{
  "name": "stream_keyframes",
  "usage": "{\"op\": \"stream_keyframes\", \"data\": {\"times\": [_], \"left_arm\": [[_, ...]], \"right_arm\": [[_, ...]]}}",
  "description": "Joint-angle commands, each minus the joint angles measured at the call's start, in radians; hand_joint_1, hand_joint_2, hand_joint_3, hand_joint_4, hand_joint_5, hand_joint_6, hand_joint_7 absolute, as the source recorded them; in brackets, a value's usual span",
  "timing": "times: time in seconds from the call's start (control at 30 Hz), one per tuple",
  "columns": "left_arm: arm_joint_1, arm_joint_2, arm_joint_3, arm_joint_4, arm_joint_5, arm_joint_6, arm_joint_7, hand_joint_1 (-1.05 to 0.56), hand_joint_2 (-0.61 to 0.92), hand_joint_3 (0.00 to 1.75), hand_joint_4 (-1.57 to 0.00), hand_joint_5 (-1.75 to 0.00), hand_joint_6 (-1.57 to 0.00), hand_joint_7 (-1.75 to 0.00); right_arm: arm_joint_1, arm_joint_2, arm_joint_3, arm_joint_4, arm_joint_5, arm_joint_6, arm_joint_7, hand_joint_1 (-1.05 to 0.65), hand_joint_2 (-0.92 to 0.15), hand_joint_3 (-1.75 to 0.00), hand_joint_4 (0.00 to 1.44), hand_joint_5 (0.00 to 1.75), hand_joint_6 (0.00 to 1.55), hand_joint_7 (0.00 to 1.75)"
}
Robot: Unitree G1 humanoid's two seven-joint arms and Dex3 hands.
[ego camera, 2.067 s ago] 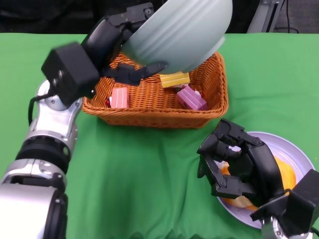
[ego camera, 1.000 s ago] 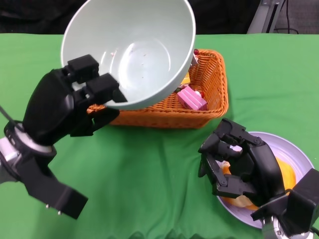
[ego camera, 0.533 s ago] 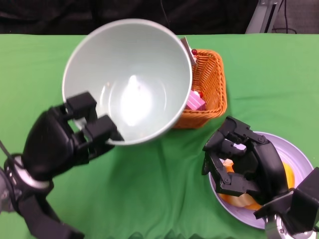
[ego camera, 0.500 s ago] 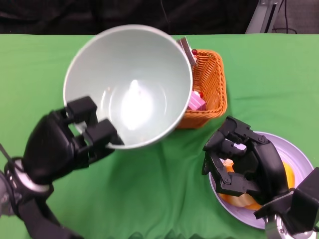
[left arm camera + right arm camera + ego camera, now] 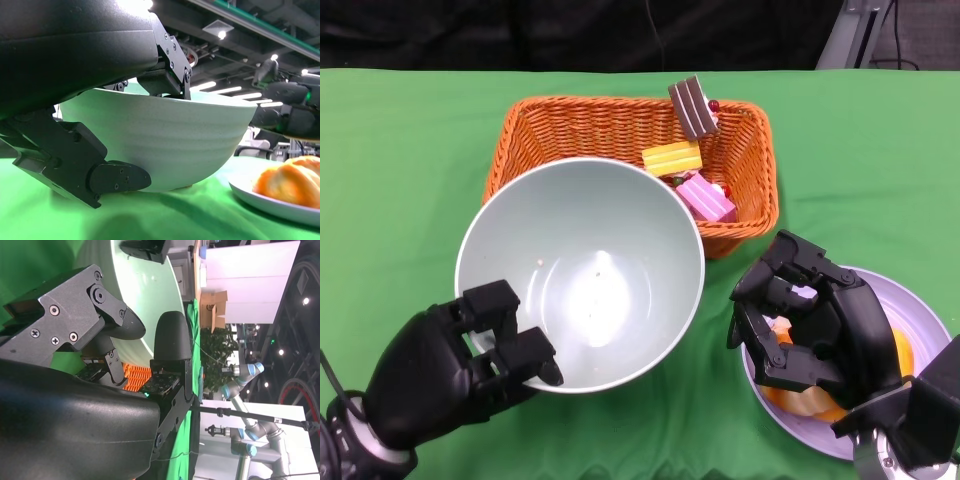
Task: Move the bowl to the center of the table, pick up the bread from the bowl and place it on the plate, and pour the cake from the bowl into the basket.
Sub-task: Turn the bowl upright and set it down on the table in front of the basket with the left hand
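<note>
The pale green bowl (image 5: 590,280) is held upright and empty in front of the wicker basket (image 5: 570,105). My left hand (image 5: 455,375) grips the bowl's near rim from the lower left. In the left wrist view the bowl (image 5: 170,135) is just above the green cloth. Yellow (image 5: 671,158), pink (image 5: 705,197) and brown (image 5: 692,105) cake pieces lie in the basket. The orange bread (image 5: 903,350) lies on the lilac plate (image 5: 920,310) at the lower right. My right hand (image 5: 815,325) hovers over it with curved fingers, holding nothing.
Green cloth (image 5: 400,160) covers the table on all sides. The basket's front rim is partly hidden behind the bowl. In the right wrist view the bowl (image 5: 145,285) and the basket (image 5: 135,375) lie beyond my right hand (image 5: 125,340).
My left hand is bringing the bowl down from its raised, tilted position over the basket towards the cloth in front of it. The right hand has stayed over the plate.
</note>
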State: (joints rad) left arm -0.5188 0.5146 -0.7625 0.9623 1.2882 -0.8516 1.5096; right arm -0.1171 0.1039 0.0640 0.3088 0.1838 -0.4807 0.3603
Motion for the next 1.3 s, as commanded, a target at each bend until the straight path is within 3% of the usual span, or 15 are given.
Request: {"op": "stream_keyframes", "data": {"times": [0.03,0.17,0.33,0.97,1.07,1.13,1.23,1.3], "left_arm": [[0.019,0.023,-0.018,0.012,0.002,-0.006,0.105,-0.03,0.68,0.66,-0.66,-1.75,-0.56,-1.59],[0.023,0.011,-0.039,0.037,-0.002,-0.017,0.105,-0.01,0.71,0.59,-0.66,-1.75,-0.5,-1.72],[0.021,-0.014,-0.069,0.09,-0.006,-0.009,0.105,-0.03,0.76,0.51,-0.64,-1.75,-0.57,-1.57],[-0.004,-0.084,-0.122,0.249,-0.068,0.019,0.014,-0.04,0.79,0.47,-0.63,-1.75,-0.54,-1.62],[-0.007,-0.106,-0.126,0.284,-0.086,0.029,-0.027,-0.08,0.9,0.17,-0.72,-1.38,-0.83,-0.86],[-0.007,-0.106,-0.125,0.291,-0.1,0.021,-0.053,-0.12,0.92,0.08,-0.76,-1.23,-0.91,-0.63],[-0.003,-0.099,-0.109,0.292,-0.148,-0.033,-0.122,-0.21,0.92,0.02,-0.74,-0.84,-0.96,-0.23],[-0.003,-0.092,-0.107,0.287,-0.164,-0.06,-0.138,-0.29,0.92,0.03,-0.75,-0.45,-0.88,-0.06]], "right_arm": [[-0.008,-0.006,-0.009,-0.002,0.01,-0.001,-0.001,-0.05,-0.54,-1.15,0.71,1.7,0.61,1.46],[-0.01,-0.005,-0.009,0.001,0.01,-0.002,0.001,-0.06,-0.53,-1.15,0.71,1.7,0.61,1.46],[-0.011,-0.002,-0.01,0.005,0.014,0.003,0.003,-0.07,-0.53,-1.15,0.72,1.7,0.63,1.45],[-0.004,-0.005,-0.008,-0.007,0.012,0.004,0.002,-0.05,-0.52,-1.17,0.72,1.7,0.62,1.46],[-0.003,-0.005,-0.006,-0.007,0.008,0.006,0.0,-0.05,-0.52,-1.16,0.72,1.7,0.62,1.45],[-0.005,-0.005,-0.006,-0.004,0.007,0.0,0.001,-0.05,-0.52,-1.15,0.72,1.7,0.62,1.45],[-0.006,-0.003,-0.007,0.0,-0.002,-0.005,-0.009,-0.05,-0.52,-1.16,0.72,1.7,0.63,1.45],[-0.007,-0.003,-0.007,0.002,0.0,-0.006,-0.007,-0.06,-0.52,-1.16,0.72,1.7,0.62,1.45]]}}
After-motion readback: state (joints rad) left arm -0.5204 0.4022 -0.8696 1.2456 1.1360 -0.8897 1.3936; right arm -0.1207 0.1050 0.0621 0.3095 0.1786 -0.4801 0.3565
